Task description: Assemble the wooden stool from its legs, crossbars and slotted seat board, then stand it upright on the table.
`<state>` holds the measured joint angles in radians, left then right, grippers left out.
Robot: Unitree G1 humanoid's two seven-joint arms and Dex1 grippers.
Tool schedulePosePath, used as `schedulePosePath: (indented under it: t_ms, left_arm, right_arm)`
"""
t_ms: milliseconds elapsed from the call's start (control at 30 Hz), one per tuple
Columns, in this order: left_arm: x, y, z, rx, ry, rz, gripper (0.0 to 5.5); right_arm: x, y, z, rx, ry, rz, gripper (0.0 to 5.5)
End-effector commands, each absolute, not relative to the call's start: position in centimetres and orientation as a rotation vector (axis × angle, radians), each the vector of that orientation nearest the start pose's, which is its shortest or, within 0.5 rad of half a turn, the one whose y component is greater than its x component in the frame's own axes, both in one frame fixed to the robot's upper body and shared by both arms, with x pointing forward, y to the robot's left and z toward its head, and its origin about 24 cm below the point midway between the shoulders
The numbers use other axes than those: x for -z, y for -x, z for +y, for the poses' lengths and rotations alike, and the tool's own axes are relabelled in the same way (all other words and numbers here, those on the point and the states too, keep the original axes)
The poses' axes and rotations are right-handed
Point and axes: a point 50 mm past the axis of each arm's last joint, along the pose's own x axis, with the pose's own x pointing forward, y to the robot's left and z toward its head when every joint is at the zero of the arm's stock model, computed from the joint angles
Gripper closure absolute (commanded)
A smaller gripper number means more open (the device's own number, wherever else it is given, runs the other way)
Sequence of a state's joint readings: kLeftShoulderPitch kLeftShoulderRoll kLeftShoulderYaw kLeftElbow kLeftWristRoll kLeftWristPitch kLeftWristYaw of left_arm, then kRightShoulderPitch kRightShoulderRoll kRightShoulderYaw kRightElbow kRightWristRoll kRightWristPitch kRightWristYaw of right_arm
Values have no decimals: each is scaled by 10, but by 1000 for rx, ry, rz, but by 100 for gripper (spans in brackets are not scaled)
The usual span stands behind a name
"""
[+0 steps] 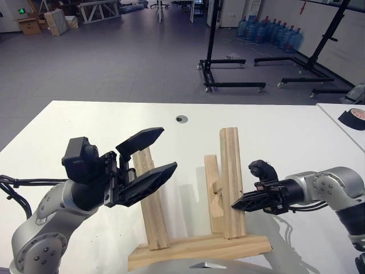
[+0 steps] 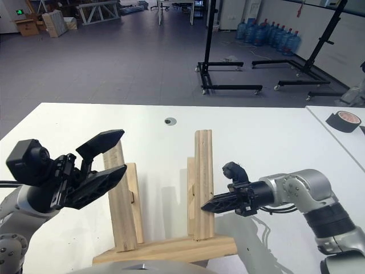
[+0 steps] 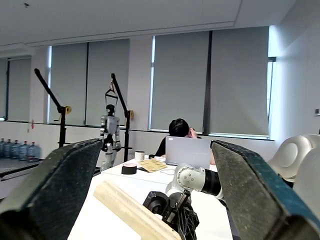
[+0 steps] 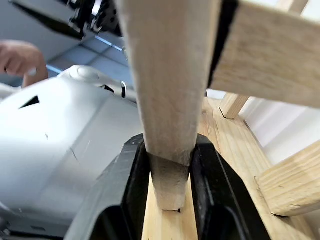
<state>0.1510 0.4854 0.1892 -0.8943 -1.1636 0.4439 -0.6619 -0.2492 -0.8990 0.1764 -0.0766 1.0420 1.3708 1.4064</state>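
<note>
The stool stands upside down near the table's front edge, its seat board point(image 1: 199, 248) flat on the table and its legs pointing up. My left gripper point(image 1: 168, 148) is open, its fingers point(image 3: 60, 180) in the air above the left leg's point(image 1: 151, 200) top end without touching it. My right gripper point(image 1: 234, 204) is shut on the tall right leg point(image 1: 231, 171) low on its side; in the right wrist view its fingers point(image 4: 135, 185) clamp that leg point(image 4: 170, 75). A shorter leg point(image 1: 212, 182) with a notched crossbar joint stands just left of the tall one.
The white table point(image 1: 85, 131) stretches ahead with a small round hole point(image 1: 181, 119) at mid-back. A black tape roll point(image 1: 353, 119) lies on a second table at the far right. Beyond the table are open floor and black stands.
</note>
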Motion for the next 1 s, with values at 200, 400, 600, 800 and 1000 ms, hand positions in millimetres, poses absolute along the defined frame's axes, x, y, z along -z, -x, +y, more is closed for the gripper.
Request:
schedulePosePath:
  t_ms: [200,400,600,800,1000]
  left_arm:
    - [-192,-152,143,1188,372,-326,153]
    - [-191,-154,149,1164,370,-323,153]
    - [-192,-155,163,1115,341,-324,153]
    - [-187,-154,180,1087,290,-251,153]
    - [-144,-115,219,1120,19,262,153]
  right_arm:
    - [-68,-204,-202,-1207,-672,1306,394]
    - [-77,-208,-203,-1202,-742,1269,273]
    - [-114,-214,-211,-1253,-833,1131,210]
    - [-124,-210,-218,-1257,-870,1047,210]
    - [-134,-198,-263,-1121,-535,851,210]
